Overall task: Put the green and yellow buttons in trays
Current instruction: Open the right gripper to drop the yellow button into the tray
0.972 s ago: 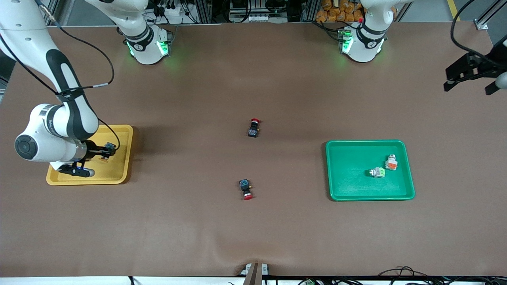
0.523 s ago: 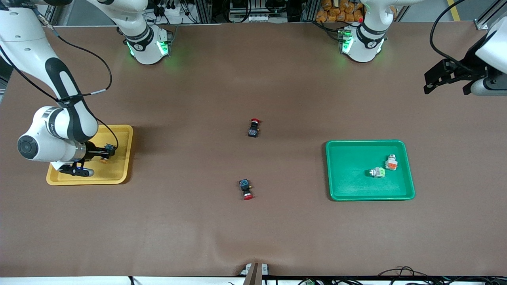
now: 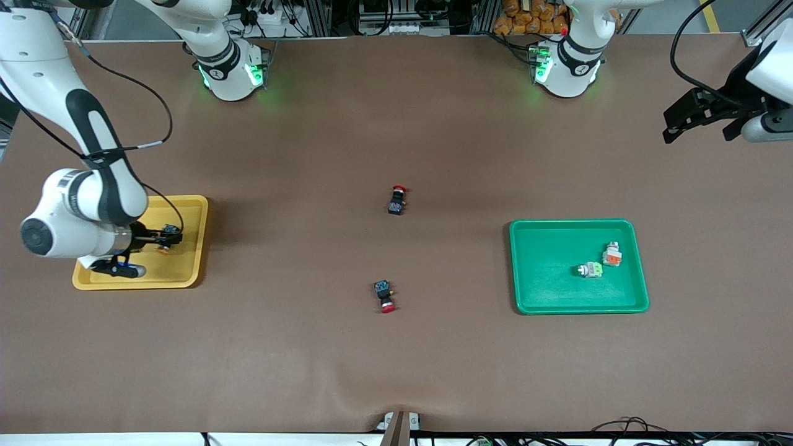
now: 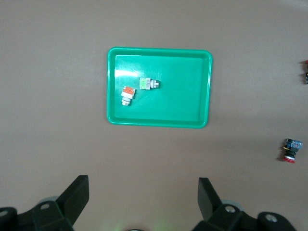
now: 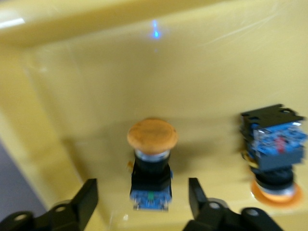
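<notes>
The yellow tray [image 3: 189, 272] lies at the right arm's end of the table. My right gripper [image 3: 145, 251] is low in it and open. In the right wrist view [image 5: 143, 202] a black switch with an orange-yellow cap [image 5: 151, 159] lies on the tray floor [image 5: 96, 86] between the fingers. A second one [image 5: 274, 149] lies beside it. The green tray [image 3: 539, 279] holds the pale green button [image 3: 591, 270] and the orange-red faced one [image 3: 612, 254]. My left gripper [image 3: 697, 127] is open and empty, high over the table's edge, and waits.
Two black switches with red caps lie mid-table, one [image 3: 397, 201] farther from the front camera, one [image 3: 384, 295] nearer. The left wrist view [image 4: 142, 190] looks down on the green tray [image 4: 187, 101] and both red-capped switches [image 4: 290, 150].
My left gripper has moved a little inward over the table from its edge. My right arm has shifted slightly over the yellow tray. No button has moved.
</notes>
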